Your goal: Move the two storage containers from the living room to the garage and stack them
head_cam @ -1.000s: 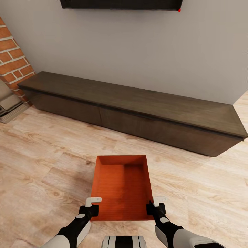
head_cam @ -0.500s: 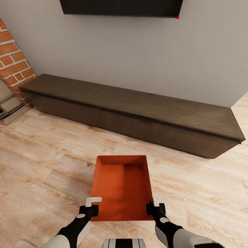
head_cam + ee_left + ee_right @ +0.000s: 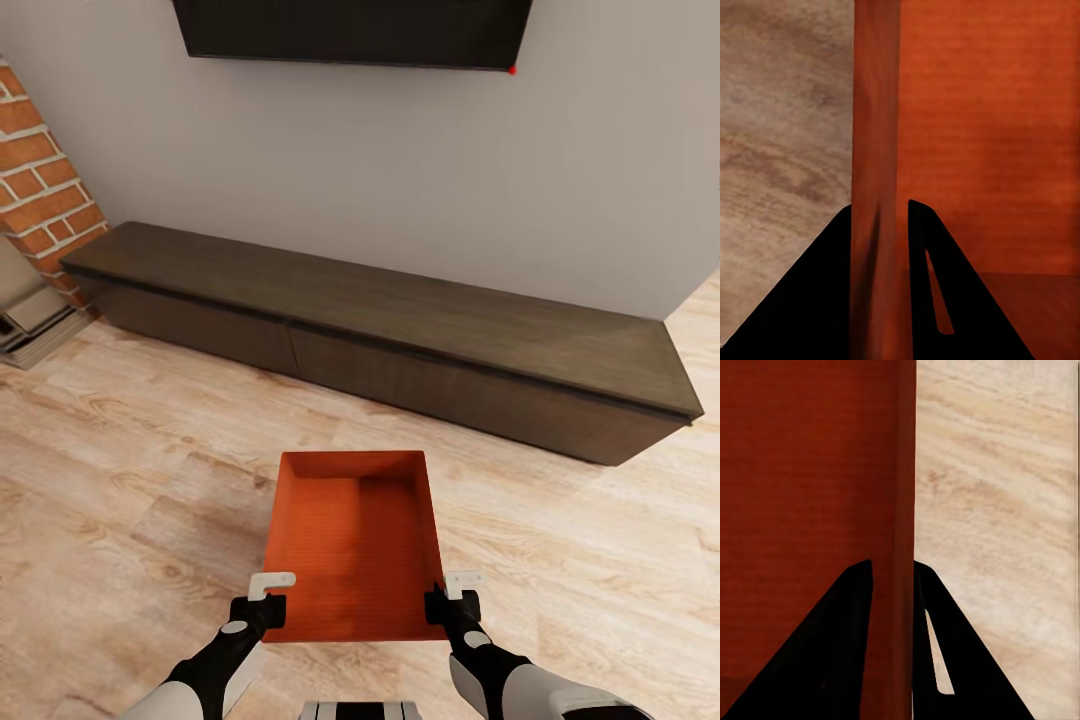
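Both claws clamp one orange bin (image 3: 352, 545): left claw (image 3: 262, 598) and right claw (image 3: 452, 597) pinch opposite side walls, long axis pointing ahead.

White-shelled forearms run into black wrists; left gripper (image 3: 268, 597) and right gripper (image 3: 452, 594) carry 2 black fingers each, white brackets on top.

Storage containers: one (image 3: 352, 545), at 6 o'clock.
Grippers: two, left gripper (image 3: 262, 598), right gripper (image 3: 452, 597).
TVs: one (image 3: 352, 30), at 12 o'clock.
Low cabinets: one (image 3: 380, 330).
Brick columns: one (image 3: 45, 195), at 10 o'clock.
Grey objects by the column: seemingly one (image 3: 35, 320).
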Controlling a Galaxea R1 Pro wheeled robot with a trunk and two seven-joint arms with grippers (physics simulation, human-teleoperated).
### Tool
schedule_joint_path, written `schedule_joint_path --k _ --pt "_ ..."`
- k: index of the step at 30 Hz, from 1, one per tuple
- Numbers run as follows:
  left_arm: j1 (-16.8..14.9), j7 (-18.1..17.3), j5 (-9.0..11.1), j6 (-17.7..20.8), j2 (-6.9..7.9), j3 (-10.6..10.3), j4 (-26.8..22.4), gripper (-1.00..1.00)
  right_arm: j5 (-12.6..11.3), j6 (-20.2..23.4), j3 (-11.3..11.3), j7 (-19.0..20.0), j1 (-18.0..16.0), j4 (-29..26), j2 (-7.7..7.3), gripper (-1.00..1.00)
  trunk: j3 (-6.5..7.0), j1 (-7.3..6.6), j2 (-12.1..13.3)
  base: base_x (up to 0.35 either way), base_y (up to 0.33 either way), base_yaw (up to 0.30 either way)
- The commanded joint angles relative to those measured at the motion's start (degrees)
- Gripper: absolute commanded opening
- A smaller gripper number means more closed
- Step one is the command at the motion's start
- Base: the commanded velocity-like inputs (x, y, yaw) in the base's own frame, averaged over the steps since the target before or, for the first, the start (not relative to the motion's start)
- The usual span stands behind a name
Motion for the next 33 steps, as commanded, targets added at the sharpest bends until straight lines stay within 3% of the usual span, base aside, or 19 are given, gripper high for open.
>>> schedule_joint_path --k 1,33 --pt "-0.02 0.74 0.15 -0.17 0.04 0.01 0.06 -1.00 0.08 -0.15 -1.32 -0.41 -0.04 0.02 0.04 -1.00 0.15 -0.23 0.40 0.000 0.000 0.000" --pt "-0.02 0.74 0.15 -0.17 0.04 0.01 0.06 -1.00 0.16 -0.31 -1.33 -0.41 -0.04 0.02 0.00 -1.00 5.90 -7.26 13.24 0.000 0.000 0.000"
